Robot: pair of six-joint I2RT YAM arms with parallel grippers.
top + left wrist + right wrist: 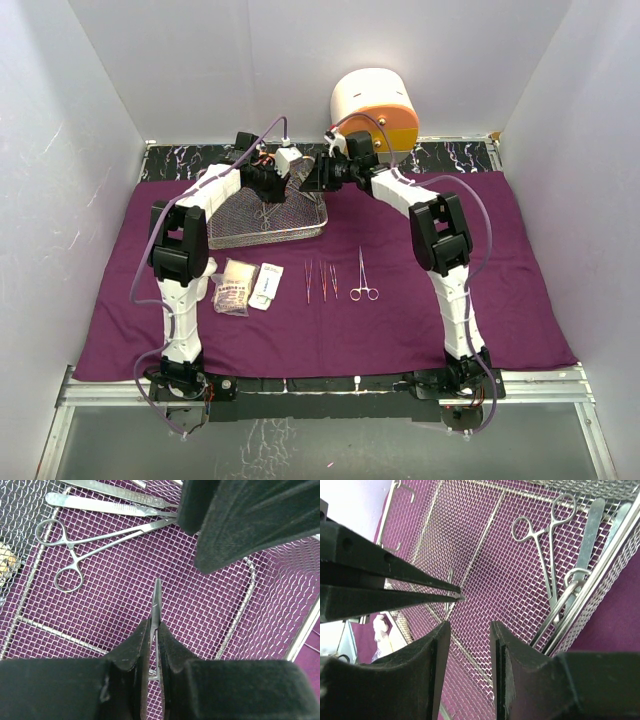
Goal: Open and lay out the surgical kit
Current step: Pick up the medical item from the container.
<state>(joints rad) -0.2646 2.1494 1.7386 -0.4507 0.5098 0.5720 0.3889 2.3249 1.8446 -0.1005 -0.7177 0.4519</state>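
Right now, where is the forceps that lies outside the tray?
In the top view the forceps lies on the purple cloth, nearer than the wire-mesh tray, at the right end of the row, just right of the tweezers.

The dark marbled surface [460, 157] shows only as a strip along the back, where a white-and-orange cylinder [375, 105] stands. A purple cloth [400, 330] is spread over the rest. On the cloth lie a wire tray [265, 225] towards the back and, nearer, a row of packets [236, 286], tweezers [321, 281] and forceps [363, 276].
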